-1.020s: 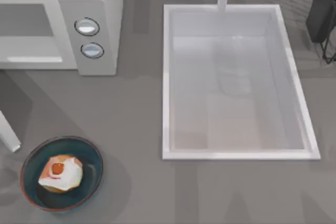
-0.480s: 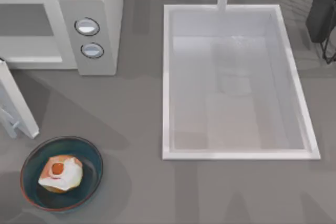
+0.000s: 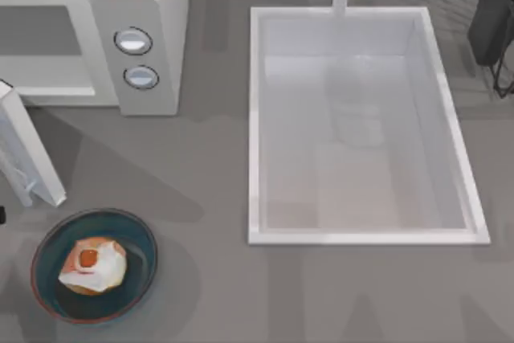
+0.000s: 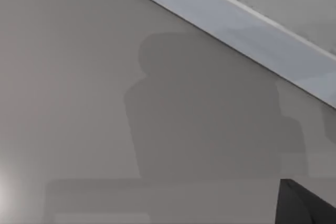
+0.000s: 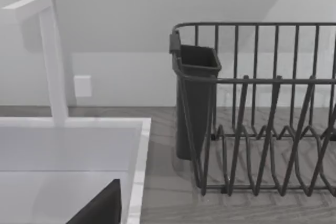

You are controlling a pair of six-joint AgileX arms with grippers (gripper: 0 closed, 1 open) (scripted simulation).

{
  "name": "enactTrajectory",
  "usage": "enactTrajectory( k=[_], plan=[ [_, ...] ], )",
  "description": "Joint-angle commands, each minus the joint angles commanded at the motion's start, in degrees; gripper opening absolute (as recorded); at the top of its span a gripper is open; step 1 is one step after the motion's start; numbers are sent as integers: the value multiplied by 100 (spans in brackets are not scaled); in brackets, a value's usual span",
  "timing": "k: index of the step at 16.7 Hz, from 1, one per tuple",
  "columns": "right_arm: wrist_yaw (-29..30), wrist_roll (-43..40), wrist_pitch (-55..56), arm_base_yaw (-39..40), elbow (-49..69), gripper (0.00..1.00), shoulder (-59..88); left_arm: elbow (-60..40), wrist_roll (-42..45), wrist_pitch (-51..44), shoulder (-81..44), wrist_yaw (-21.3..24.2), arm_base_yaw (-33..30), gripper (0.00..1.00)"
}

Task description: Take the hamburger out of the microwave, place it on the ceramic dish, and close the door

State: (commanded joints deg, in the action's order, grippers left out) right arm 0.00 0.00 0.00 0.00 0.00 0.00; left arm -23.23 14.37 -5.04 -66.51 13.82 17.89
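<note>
Door swung further toward microwave, part-open; hamburger in ceramic dish; door likely rigid, light, best pushed at free edge; gripper states: cannot tell.

No text, label, brand, number or sign can be read on anything in these views.

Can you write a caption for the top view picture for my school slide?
Hamburger sits in the ceramic dish; the microwave door stands partly open.
</note>
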Motion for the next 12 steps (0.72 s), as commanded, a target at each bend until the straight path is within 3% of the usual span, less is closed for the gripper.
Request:
enactTrajectory(
  k=[5, 12],
  plan=[
    [0, 0, 0, 0, 0, 100, 0, 325, -975, 55, 537, -856, -1258, 0],
    [0, 0, 0, 0, 0, 100, 0, 271, -1083, 108, 487, -938, -1355, 0]
  ],
)
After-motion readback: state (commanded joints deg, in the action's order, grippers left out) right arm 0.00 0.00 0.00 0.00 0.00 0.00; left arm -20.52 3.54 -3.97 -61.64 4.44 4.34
